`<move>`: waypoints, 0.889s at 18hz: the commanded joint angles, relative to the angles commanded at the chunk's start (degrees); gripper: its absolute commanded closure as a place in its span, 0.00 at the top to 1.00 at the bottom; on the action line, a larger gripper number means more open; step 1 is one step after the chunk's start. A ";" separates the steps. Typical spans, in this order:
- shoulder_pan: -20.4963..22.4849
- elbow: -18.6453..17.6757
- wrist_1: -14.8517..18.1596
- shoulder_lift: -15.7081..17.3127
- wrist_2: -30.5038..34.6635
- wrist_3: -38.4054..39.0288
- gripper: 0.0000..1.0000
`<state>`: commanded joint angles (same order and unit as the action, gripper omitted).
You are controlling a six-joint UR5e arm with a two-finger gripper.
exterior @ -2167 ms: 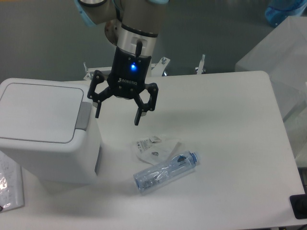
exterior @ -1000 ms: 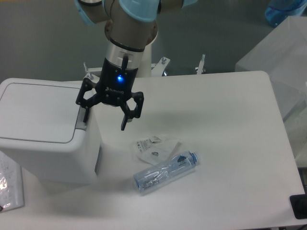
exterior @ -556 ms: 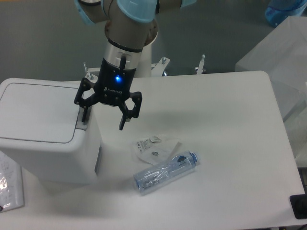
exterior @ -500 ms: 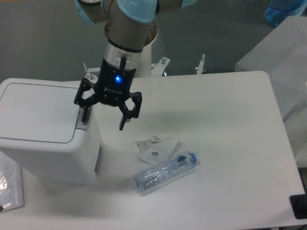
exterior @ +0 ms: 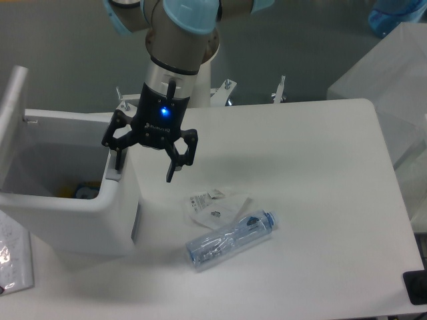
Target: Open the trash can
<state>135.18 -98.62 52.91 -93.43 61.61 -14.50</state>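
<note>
The white trash can (exterior: 100, 220) stands at the table's left side with its lid (exterior: 13, 100) swung up to the far left, so the inside shows with some rubbish at the bottom. My gripper (exterior: 143, 167) hangs open over the can's right rim. One finger (exterior: 118, 159) points down onto the grey push-button tab (exterior: 115, 172); the other hangs over the table beside the can. Nothing is held between the fingers.
A clear plastic bottle (exterior: 230, 239) lies on the table right of the can, with a crumpled white wrapper (exterior: 215, 205) just behind it. A plastic-wrapped item (exterior: 13, 257) lies at the front left corner. A dark object (exterior: 415, 288) sits at the front right edge.
The gripper moved left from over the table to the can's right rim, one finger coming down on the tab. In the last half second the lid sprang open.
</note>
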 joint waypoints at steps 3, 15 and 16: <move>0.61 1.49 -0.26 0.09 0.00 -0.96 1.00; 18.45 3.34 -0.70 -8.25 4.91 -27.39 1.00; 19.59 3.69 -0.96 -9.83 7.10 -30.03 1.00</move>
<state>154.76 -94.93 51.95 -103.26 68.71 -44.53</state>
